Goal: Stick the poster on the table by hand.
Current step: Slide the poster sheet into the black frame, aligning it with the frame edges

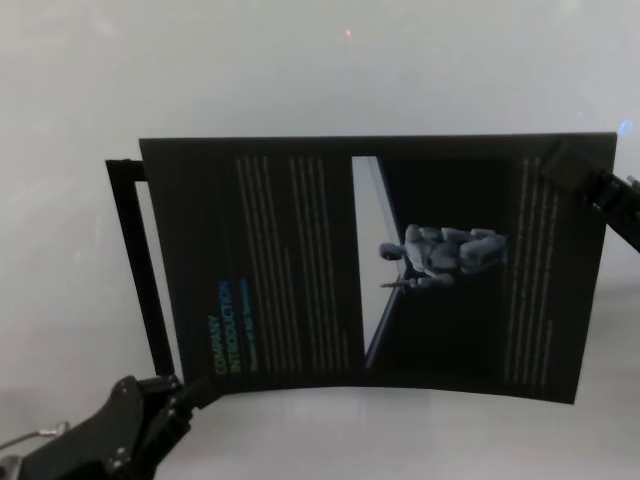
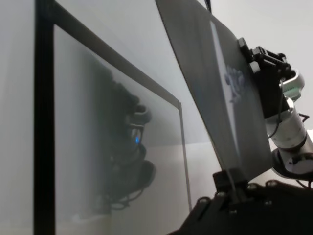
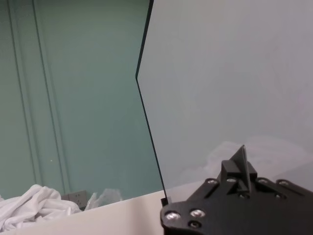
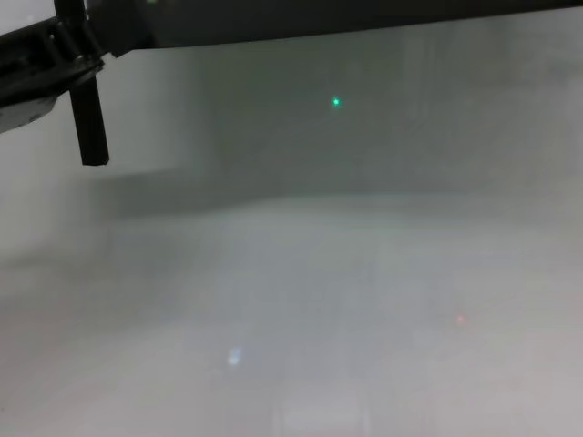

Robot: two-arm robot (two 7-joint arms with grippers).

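The poster [image 1: 380, 260], a large black sheet with a teal heading and a grey robot picture, hangs off the table [image 1: 300, 60], stretched between both hands. My left gripper [image 1: 195, 390] is shut on its near left corner; the left wrist view shows that corner pinched [image 2: 234, 183] and the poster [image 2: 210, 73] slanting upward. At the far right corner my right gripper [image 1: 565, 165] is shut on the sheet's edge. The right wrist view shows the poster's pale back [image 3: 230, 73] above that gripper [image 3: 242, 166]. In the chest view the poster's lower edge [image 4: 364, 18] runs along the top.
A thin black outline lies flat on the table just left of the poster. Crumpled white cloth [image 3: 34, 208] lies beyond the table's edge.
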